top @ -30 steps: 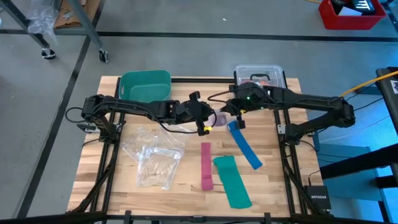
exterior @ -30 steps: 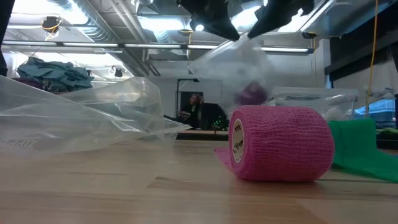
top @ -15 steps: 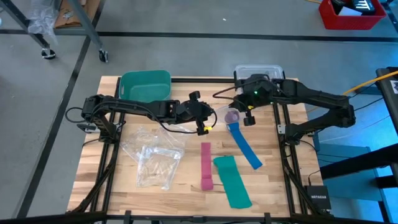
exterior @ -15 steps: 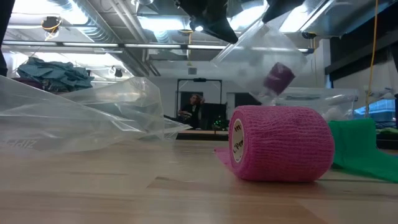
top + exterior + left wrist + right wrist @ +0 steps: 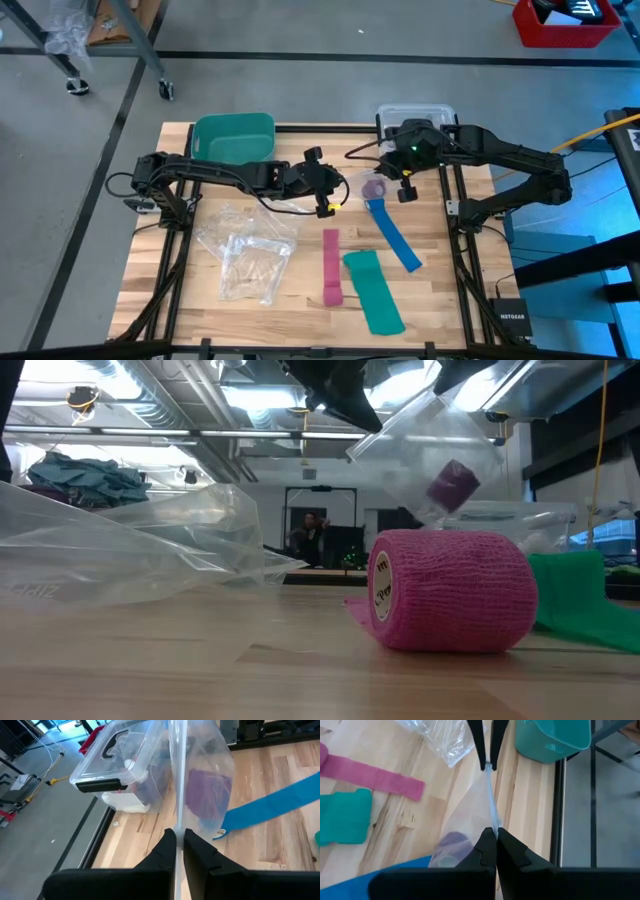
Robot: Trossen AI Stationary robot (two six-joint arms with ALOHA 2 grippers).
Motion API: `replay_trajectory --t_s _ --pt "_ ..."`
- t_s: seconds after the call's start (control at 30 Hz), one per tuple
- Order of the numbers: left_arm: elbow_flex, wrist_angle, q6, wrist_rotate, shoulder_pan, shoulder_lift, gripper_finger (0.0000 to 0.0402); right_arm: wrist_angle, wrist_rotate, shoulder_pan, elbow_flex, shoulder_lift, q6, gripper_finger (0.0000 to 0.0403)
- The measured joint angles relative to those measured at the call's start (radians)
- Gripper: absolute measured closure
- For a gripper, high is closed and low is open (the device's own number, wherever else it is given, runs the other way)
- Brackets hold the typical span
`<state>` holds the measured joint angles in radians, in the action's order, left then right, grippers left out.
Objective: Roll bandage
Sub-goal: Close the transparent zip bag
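The bandage [image 5: 207, 795] is a small purple roll lying in the bottom of a little clear plastic bag [image 5: 425, 450]. The bag hangs above the middle of the table [image 5: 300, 300], and the bandage [image 5: 452, 485] shows through its wall. My left gripper [image 5: 177, 834] is shut on one end of the bag's top edge. My right gripper [image 5: 493, 831] is shut on the other end. The two grippers face each other, with the left gripper [image 5: 343, 188] left of the bag and the right gripper [image 5: 398, 183] right of it. My left gripper pinches the bag's sealed top edge [image 5: 178, 822] at one end between its two fingers, coming from the table's left and slanting down. The bag hangs clear of the table. My right gripper pinches the same top edge at its other end [image 5: 493, 824] between its two fingers, slanting down from the table's right. The edge runs taut to the left gripper's fingers [image 5: 480, 745], and the bag sags below it.
A pink strip [image 5: 331, 265] with a rolled end [image 5: 450, 590], a green strip [image 5: 373, 290] and a blue strip [image 5: 393, 232] lie on the near half of the table. Crumpled clear bags [image 5: 245, 250] lie at the left. A teal bin [image 5: 234, 137] and a lidded clear box [image 5: 417, 120] stand at the far edge.
My right gripper has risen and drawn back toward the table's right edge with its end of the bag. The bag's top edge has been pulled taut between the grippers. The bandage inside has swung right and up with the bag.
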<state>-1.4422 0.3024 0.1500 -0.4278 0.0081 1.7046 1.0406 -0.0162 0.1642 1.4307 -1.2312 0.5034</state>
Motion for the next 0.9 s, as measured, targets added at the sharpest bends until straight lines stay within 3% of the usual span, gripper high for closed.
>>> replay_trajectory --t_s 0.77,0.9 --pt "0.001 -0.045 -0.001 -0.002 -0.001 0.001 0.0386 0.049 0.000 0.000 0.056 0.042 0.002 0.0402" --pt "0.001 -0.101 0.009 -0.002 -0.001 0.002 0.0360 0.049 0.000 0.000 0.056 0.031 0.002 0.0402"
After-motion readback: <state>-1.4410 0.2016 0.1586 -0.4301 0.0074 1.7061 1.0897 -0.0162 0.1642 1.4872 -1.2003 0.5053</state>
